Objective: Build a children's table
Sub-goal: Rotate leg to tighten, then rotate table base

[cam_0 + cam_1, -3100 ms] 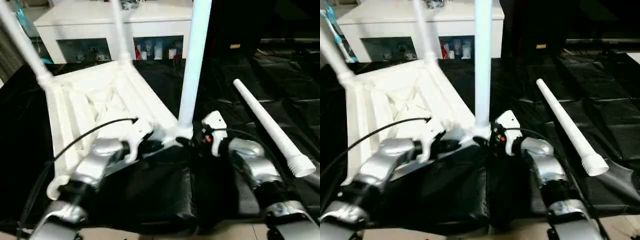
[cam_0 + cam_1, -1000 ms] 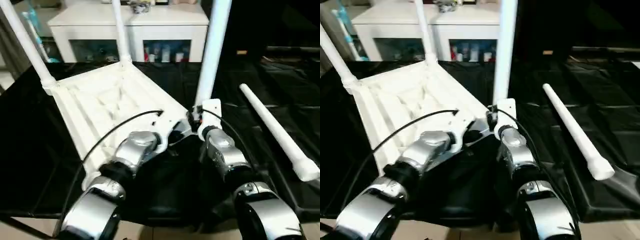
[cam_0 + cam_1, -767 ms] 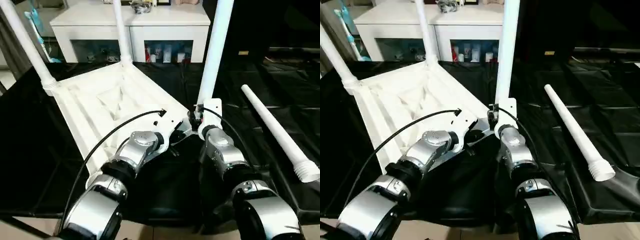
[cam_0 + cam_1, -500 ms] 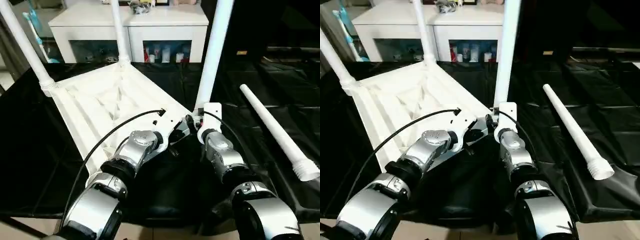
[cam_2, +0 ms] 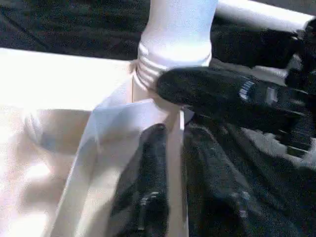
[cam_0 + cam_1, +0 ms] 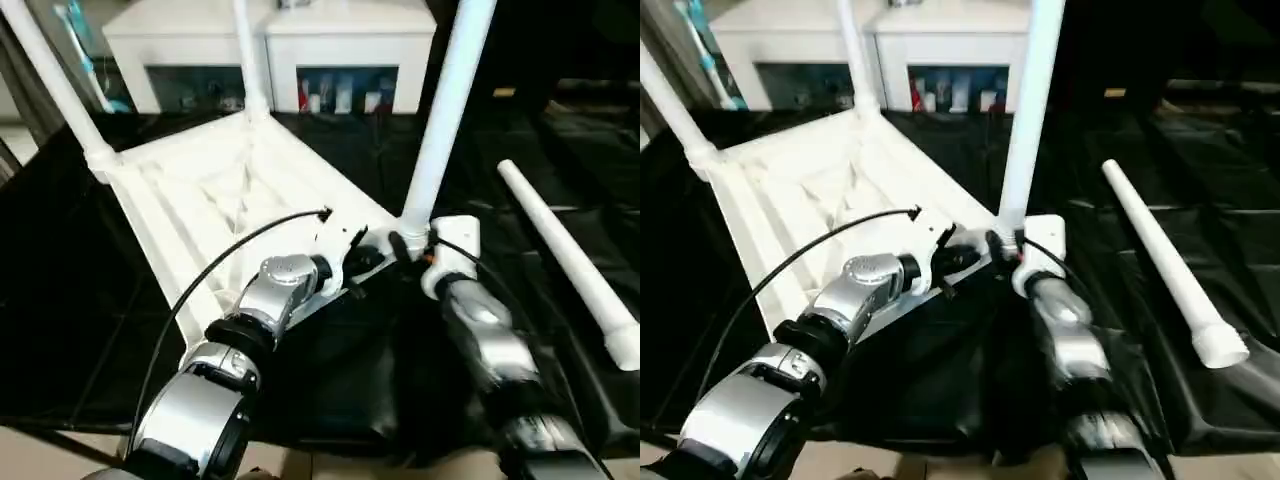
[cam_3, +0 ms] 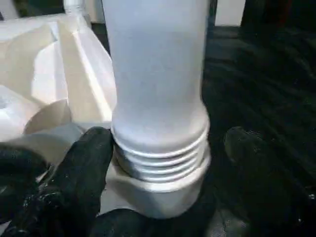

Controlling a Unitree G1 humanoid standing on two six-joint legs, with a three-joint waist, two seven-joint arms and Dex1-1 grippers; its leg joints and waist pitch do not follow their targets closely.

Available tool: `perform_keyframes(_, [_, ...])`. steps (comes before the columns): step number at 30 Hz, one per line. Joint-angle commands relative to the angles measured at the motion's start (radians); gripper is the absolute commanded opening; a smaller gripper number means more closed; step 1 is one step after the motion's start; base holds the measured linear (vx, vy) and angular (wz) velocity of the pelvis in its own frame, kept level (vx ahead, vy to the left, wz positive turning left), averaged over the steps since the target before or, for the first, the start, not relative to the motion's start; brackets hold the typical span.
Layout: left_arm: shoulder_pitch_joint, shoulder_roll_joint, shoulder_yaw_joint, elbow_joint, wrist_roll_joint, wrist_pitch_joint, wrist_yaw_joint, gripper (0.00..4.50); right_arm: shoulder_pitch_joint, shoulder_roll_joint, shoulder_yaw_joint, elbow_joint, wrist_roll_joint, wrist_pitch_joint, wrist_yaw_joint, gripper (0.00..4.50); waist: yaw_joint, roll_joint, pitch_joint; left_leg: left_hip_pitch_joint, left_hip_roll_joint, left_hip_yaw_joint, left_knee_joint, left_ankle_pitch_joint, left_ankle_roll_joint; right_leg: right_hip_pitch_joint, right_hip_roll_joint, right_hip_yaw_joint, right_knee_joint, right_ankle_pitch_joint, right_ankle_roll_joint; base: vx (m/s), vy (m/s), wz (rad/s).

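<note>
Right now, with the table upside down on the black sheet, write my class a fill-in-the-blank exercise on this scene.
1. ____ legs stand upright in the table top.
2. One loose leg lies on the ____ sheet.
3. Behind the table stands a white ____ with glass doors.
4. The right gripper sits at the threaded base of the near ____.

Missing words: three; black; cabinet; leg

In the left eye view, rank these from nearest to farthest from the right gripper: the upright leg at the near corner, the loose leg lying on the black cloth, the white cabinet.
1. Upright leg: right at the right gripper, in the near corner socket.
2. Loose leg: lying to the robot's right.
3. White cabinet: at the back, beyond the tabletop.
</note>
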Motion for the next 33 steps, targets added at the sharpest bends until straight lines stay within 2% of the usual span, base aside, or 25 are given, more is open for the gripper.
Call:
perform_keyframes(1, [-0.013,0.012,0.026,-0.038,-0.015,-0.008,-0.009,1.30,0.035,-0.010,-0.008,-0.104,0.027,0.034,0.026,3.95,-0.001,-0.018,-0.068,0.015,0.041,-0.014,-0.055,-0.033,0.188,0.066,-0.064,0.039,-0.052,0.118,-0.256,0.000,0.000,0.00])
perform_keyframes(3, [-0.010,0.017,0.029,-0.050,-0.018,-0.006,-0.012,1.30,0.047,-0.012,-0.011,-0.130,0.031,0.047,0.027,3.95,-0.003,-0.019,-0.064,0.017,0.043,-0.013,-0.061,-0.072,0.168,0.064,-0.064,0.039,-0.059,0.040,-0.248,0.000,0.000,0.00])
perform_keyframes(4, [0.005,0.050,0.044,-0.123,-0.030,0.003,-0.010,1.47,0.094,-0.028,-0.010,-0.220,0.049,0.095,0.048,3.95,-0.002,-0.023,-0.060,0.018,0.046,-0.014,-0.065,-0.095,0.152,0.066,-0.064,0.041,-0.063,0.000,-0.239,0.000,0.000,0.00])
perform_keyframes(6, [0.024,0.088,0.067,-0.212,-0.050,0.032,-0.015,1.55,0.142,-0.045,-0.003,-0.302,0.072,0.138,0.081,3.95,-0.001,-0.016,-0.060,0.018,0.047,-0.015,-0.067,-0.112,0.140,0.066,-0.064,0.043,-0.062,-0.018,-0.236,0.000,0.000,0.00])
perform_keyframes(8, [0.073,0.172,0.099,-0.362,-0.071,0.090,-0.042,1.78,0.201,-0.089,0.028,-0.377,0.086,0.190,0.153,3.95,-0.009,-0.019,-0.058,0.016,0.046,-0.015,-0.070,-0.129,0.119,0.067,-0.062,0.042,-0.062,-0.036,-0.229,0.000,0.000,0.00])
perform_keyframes(9, [0.073,0.172,0.099,-0.362,-0.071,0.090,-0.042,1.78,0.201,-0.089,0.028,-0.377,0.086,0.190,0.153,3.95,-0.014,-0.017,-0.057,0.013,0.045,-0.015,-0.070,-0.124,0.115,0.066,-0.061,0.043,-0.061,-0.030,-0.229,0.000,0.000,0.00])
perform_keyframes(11, [0.143,0.277,0.115,-0.504,-0.075,0.143,-0.103,2.04,0.242,-0.126,0.055,-0.415,0.092,0.229,0.208,3.95,-0.019,-0.014,-0.056,0.017,0.041,-0.011,-0.069,-0.135,0.102,0.060,-0.057,0.043,-0.065,-0.053,-0.229,0.000,0.000,0.00])
perform_keyframes(12, [0.143,0.277,0.115,-0.504,-0.075,0.143,-0.103,2.04,0.242,-0.126,0.055,-0.415,0.092,0.229,0.208,3.95,-0.018,-0.014,-0.057,0.016,0.043,-0.013,-0.071,-0.135,0.097,0.064,-0.060,0.043,-0.062,-0.054,-0.230,0.000,0.000,0.00])
perform_keyframes(13, [0.209,0.368,0.124,-0.605,-0.068,0.200,-0.161,2.04,0.256,-0.141,0.070,-0.423,0.093,0.253,0.237,3.95,-0.021,-0.013,-0.056,0.019,0.044,-0.013,-0.072,-0.142,0.085,0.059,-0.058,0.044,-0.063,-0.074,-0.222,0.000,0.000,0.00])
perform_keyframes(14, [0.228,0.394,0.130,-0.629,-0.062,0.215,-0.167,2.04,0.254,-0.142,0.075,-0.419,0.087,0.263,0.237,3.95,-0.024,-0.011,-0.057,0.015,0.046,-0.015,-0.075,-0.133,0.083,0.063,-0.059,0.044,-0.059,-0.066,-0.221,0.000,0.000,0.00])
perform_keyframes(16, [0.271,0.446,0.142,-0.685,-0.056,0.253,-0.173,2.04,0.255,-0.147,0.083,-0.421,0.075,0.293,0.232,3.95,-0.031,-0.007,-0.055,0.020,0.042,-0.012,-0.074,-0.133,0.073,0.053,-0.049,0.044,-0.060,-0.057,-0.221,0.000,0.000,0.00])
perform_keyframes(18, [0.334,0.511,0.169,-0.768,-0.043,0.354,-0.140,2.04,0.243,-0.142,0.096,-0.413,0.062,0.317,0.220,3.95,-0.031,-0.003,-0.054,0.023,0.046,-0.012,-0.077,-0.150,0.054,0.053,-0.051,0.045,-0.058,-0.060,-0.226,0.000,0.000,0.00])
perform_keyframes(20, [0.394,0.562,0.219,-0.844,-0.024,0.450,-0.073,2.04,0.235,-0.143,0.124,-0.408,0.038,0.304,0.225,3.95,-0.033,-0.001,-0.052,0.025,0.046,-0.012,-0.079,-0.160,0.036,0.052,-0.050,0.044,-0.057,-0.064,-0.226,0.000,0.000,0.00])
perform_keyframes(22, [0.405,0.568,0.278,-0.819,0.004,0.449,0.018,2.04,0.227,-0.134,0.133,-0.401,0.034,0.306,0.223,3.95,-0.032,-0.003,-0.049,0.026,0.040,-0.010,-0.078,-0.170,0.031,0.051,-0.047,0.045,-0.062,-0.074,-0.221,0.000,0.000,0.00])
perform_keyframes(23, [0.405,0.568,0.278,-0.819,0.004,0.449,0.018,2.04,0.227,-0.134,0.133,-0.401,0.034,0.306,0.223,3.95,-0.031,-0.003,-0.049,0.027,0.039,-0.010,-0.077,-0.177,0.030,0.050,-0.047,0.046,-0.064,-0.081,-0.218,0.000,0.000,0.00])
perform_keyframes(24, [0.402,0.568,0.328,-0.768,0.037,0.437,0.122,2.04,0.219,-0.124,0.136,-0.395,0.033,0.311,0.217,3.95,-0.028,-0.002,-0.050,0.027,0.040,-0.011,-0.077,-0.179,0.027,0.051,-0.050,0.046,-0.065,-0.086,-0.216,0.000,0.000,0.00])
perform_keyframes(26, [0.409,0.588,0.346,-0.725,0.085,0.429,0.206,2.04,0.210,-0.113,0.140,-0.390,0.033,0.309,0.213,3.95,-0.029,-0.003,-0.050,0.026,0.037,-0.014,-0.080,-0.198,0.013,0.053,-0.048,0.046,-0.065,-0.108,-0.192,0.000,0.000,0.00])
perform_keyframes(30, [0.439,0.605,0.352,-0.722,0.094,0.489,0.240,2.04,0.193,-0.103,0.156,-0.369,0.019,0.305,0.207,3.95,-0.029,0.000,-0.054,0.026,0.037,-0.016,-0.077,-0.164,0.008,0.053,-0.047,0.045,-0.058,-0.052,-0.193,0.000,0.000,0.00])
perform_keyframes(31, [0.459,0.606,0.339,-0.730,0.099,0.535,0.246,2.04,0.177,-0.090,0.160,-0.349,0.006,0.308,0.189,3.95,-0.027,0.006,-0.057,0.027,0.037,-0.015,-0.074,-0.150,0.009,0.050,-0.046,0.045,-0.054,-0.013,-0.209,0.000,0.000,0.00])
perform_keyframes(32, [0.470,0.600,0.335,-0.736,0.098,0.564,0.251,2.04,0.168,-0.084,0.162,-0.337,0.000,0.307,0.180,3.95,-0.027,0.004,-0.057,0.026,0.035,-0.014,-0.073,-0.148,0.009,0.052,-0.046,0.044,-0.053,-0.002,-0.217,0.000,0.000,0.00])
perform_keyframes(33, [0.477,0.595,0.327,-0.739,0.104,0.584,0.256,2.04,0.159,-0.079,0.164,-0.327,-0.003,0.307,0.175,3.95,-0.027,0.006,-0.057,0.026,0.035,-0.015,-0.073,-0.146,0.009,0.053,-0.048,0.045,-0.052,0.000,-0.221,0.000,0.000,0.00])
